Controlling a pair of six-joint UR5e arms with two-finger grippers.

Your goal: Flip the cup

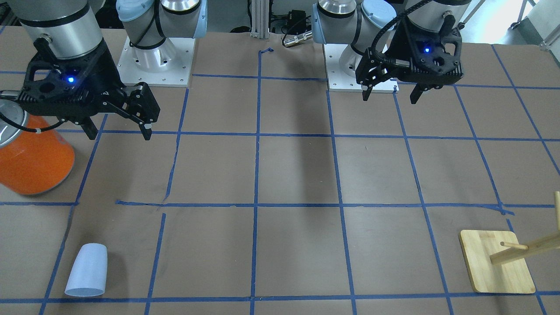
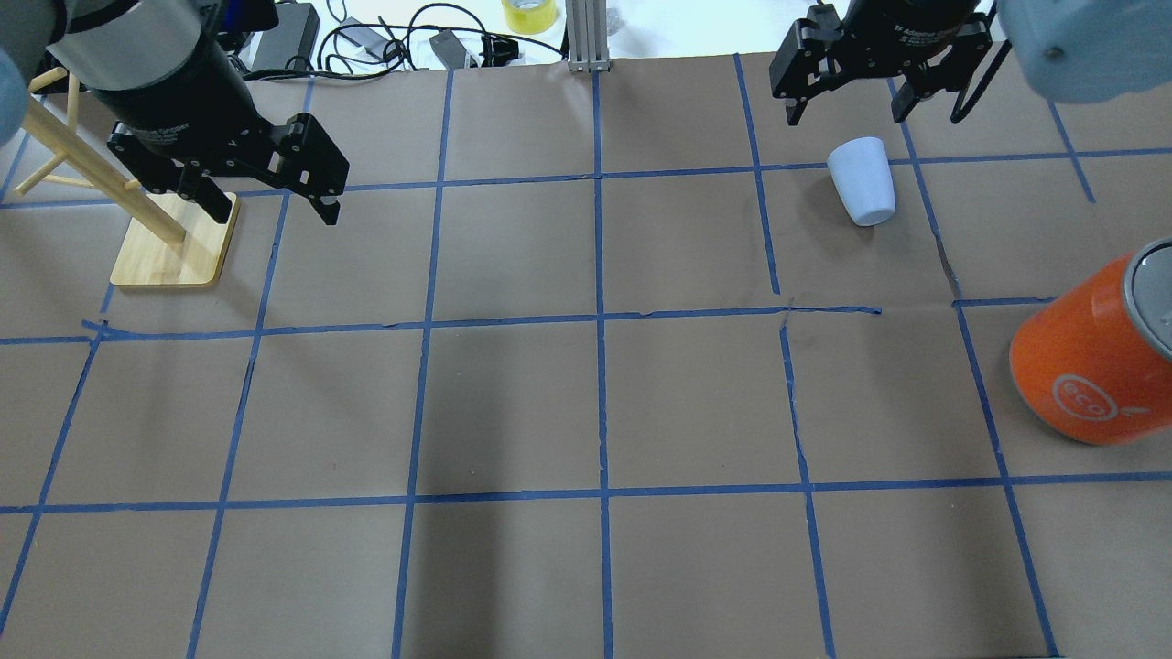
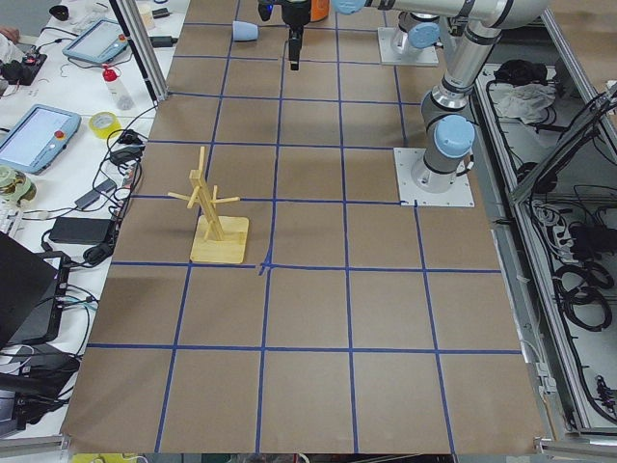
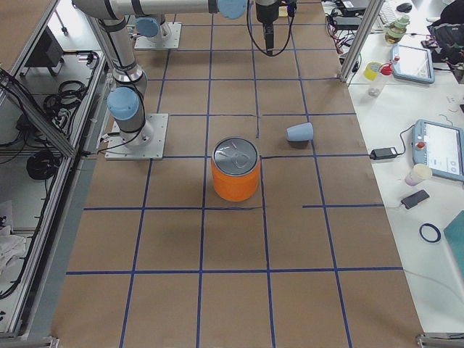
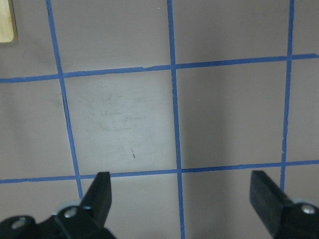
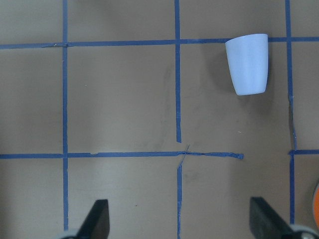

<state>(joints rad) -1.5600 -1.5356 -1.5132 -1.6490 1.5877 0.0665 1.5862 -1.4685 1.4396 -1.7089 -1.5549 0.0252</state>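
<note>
Right gripper (image 2: 844, 116): two black fingers spread wide, nothing between them, raised over the brown paper-covered table (image 2: 513, 403), clear of the cup. Left gripper (image 2: 275, 212): likewise spread and empty, hanging high over the table, well away from the pale wooden peg rack on its flat square base (image 2: 174, 261). Small pale blue-white tapered plastic cup (image 2: 862, 180): lying on its side on the table's far part, on the robot's right half, wider rim pointing away from the robot. Large orange can with silver top (image 2: 1090, 366): upright, well apart from the cup.
</note>
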